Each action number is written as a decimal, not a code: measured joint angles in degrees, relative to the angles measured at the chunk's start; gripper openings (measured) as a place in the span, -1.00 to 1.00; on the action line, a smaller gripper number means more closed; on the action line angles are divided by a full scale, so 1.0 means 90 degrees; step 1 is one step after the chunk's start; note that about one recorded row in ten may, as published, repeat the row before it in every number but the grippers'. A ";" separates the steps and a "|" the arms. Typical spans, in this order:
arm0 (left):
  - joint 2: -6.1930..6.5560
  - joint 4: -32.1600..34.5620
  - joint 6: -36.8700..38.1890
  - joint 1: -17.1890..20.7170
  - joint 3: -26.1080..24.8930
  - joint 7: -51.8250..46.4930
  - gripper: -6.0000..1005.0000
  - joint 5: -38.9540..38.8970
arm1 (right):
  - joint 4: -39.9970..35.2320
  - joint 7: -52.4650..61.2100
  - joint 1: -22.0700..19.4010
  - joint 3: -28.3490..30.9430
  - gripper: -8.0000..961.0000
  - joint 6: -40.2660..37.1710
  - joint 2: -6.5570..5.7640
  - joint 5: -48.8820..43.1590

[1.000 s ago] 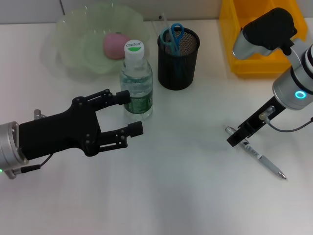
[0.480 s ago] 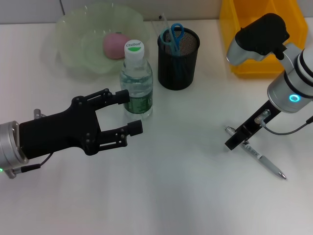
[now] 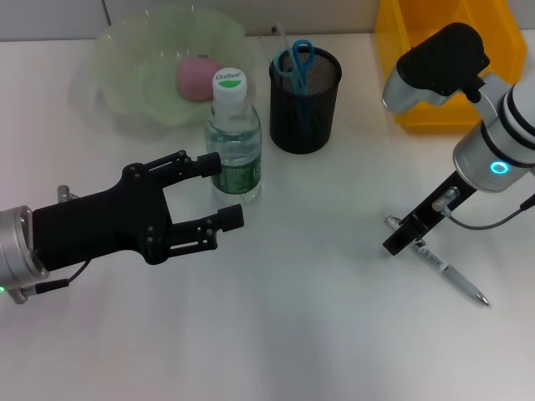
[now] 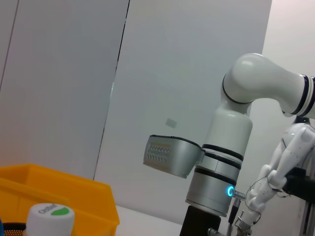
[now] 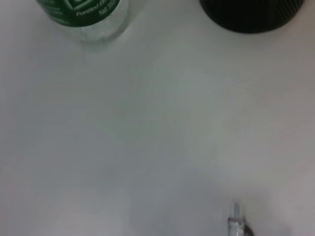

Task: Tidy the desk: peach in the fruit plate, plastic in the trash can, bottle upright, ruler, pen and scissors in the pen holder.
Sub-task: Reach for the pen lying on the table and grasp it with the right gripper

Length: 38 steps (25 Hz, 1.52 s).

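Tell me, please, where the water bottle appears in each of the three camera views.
Head view: the water bottle stands upright, between the fruit plate and the pen holder.
Left wrist view: only its white cap shows, before the yellow bin.
Right wrist view: only its lower part shows.
Shared landmark in the head and right wrist views: the bottle's green label.

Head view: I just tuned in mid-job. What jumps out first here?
The left gripper hangs open beside the upright bottle at the middle of the desk, not gripping it. On the right, the right gripper is down at the top end of the pen lying flat on the desk. Behind, the peach sits in the fruit plate, and blue scissors stand in the pen holder.
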 joint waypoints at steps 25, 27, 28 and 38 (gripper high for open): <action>0.0011 0.0007 -0.0010 0.0010 -0.0009 0.0097 0.60 -0.0030 | 0.0106 0.0000 0.0117 -0.0143 -0.17 -0.0053 0.0004 0.0022; 0.0014 0.0007 -0.0010 0.0010 -0.0010 0.0124 0.60 -0.0035 | 0.0101 0.0000 0.0117 -0.0172 -0.17 -0.0055 0.0004 0.0018; 0.0015 0.0007 -0.0010 0.0010 -0.0010 0.0134 0.60 -0.0035 | 0.0095 0.0001 0.0117 -0.0189 -0.17 -0.0058 0.0004 0.0015; 0.0020 0.0007 -0.0009 0.0010 -0.0010 0.0158 0.60 -0.0041 | 0.0104 -0.0014 0.0130 -0.0338 -0.31 -0.0062 -0.0009 -0.0006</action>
